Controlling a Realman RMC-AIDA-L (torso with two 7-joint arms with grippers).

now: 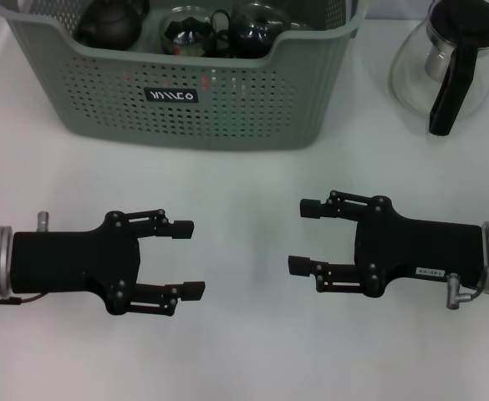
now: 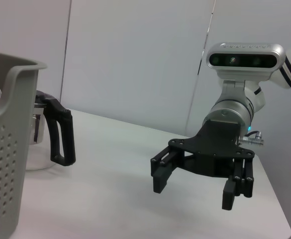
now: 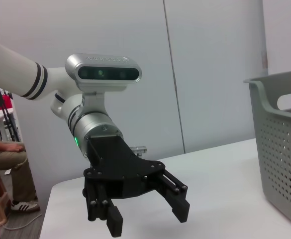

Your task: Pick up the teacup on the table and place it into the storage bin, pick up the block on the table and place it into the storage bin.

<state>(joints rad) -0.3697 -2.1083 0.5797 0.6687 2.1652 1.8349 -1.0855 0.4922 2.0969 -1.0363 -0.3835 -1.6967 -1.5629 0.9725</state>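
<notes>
The grey-green perforated storage bin (image 1: pixel 252 109) stands at the back of the white table, with its black label facing me. It also shows in the left wrist view (image 2: pixel 6 149) and the right wrist view (image 3: pixel 284 164). Dark and glass tea vessels (image 1: pixel 185 29) lie inside it; I cannot tell which one is the teacup. The block is out of view. My left gripper (image 1: pixel 189 258) rests open low over the table at front left. My right gripper (image 1: pixel 303 236) is open at front right, facing it. Neither holds anything. Each wrist view shows the opposite gripper, the right one (image 2: pixel 194 194) and the left one (image 3: pixel 148 221).
A glass teapot with a black handle (image 1: pixel 445 63) stands at the back right, beside the bin, and shows in the left wrist view (image 2: pixel 55 132). White table surface lies between the grippers and the bin. A seated person (image 3: pixel 6 154) is beyond the table's left side.
</notes>
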